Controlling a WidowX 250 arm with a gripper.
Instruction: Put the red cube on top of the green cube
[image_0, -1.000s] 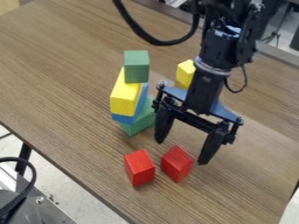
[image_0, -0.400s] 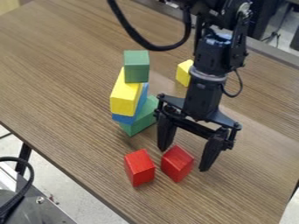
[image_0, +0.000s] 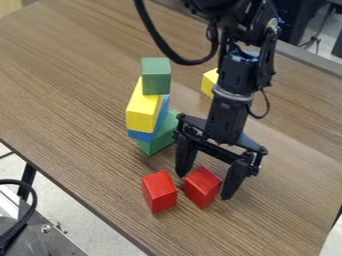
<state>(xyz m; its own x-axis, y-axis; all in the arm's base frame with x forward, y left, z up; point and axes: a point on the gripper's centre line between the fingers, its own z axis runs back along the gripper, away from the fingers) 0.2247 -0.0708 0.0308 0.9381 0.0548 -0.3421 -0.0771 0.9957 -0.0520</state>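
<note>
We see the gripper (image_0: 203, 187) low over the table (image_0: 73, 95), fingers wide apart by one red cube (image_0: 200, 191), another red cube (image_0: 159, 192) just beside it, both toward the table's lower-left edge, the green cube (image_0: 156, 76) atop a yellow block (image_0: 141, 113).

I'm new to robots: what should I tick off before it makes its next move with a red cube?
- Pincer open: ok.
- One red cube between its fingers: ok, as seen from here.
- Pincer low enough to grip: cannot tell.
- Neighbouring red cube untouched by the pincer: cannot tell, one finger looks close.
- Topmost green cube bare on top: ok.
- Red cube on green: not ok, both are on the table.
</note>
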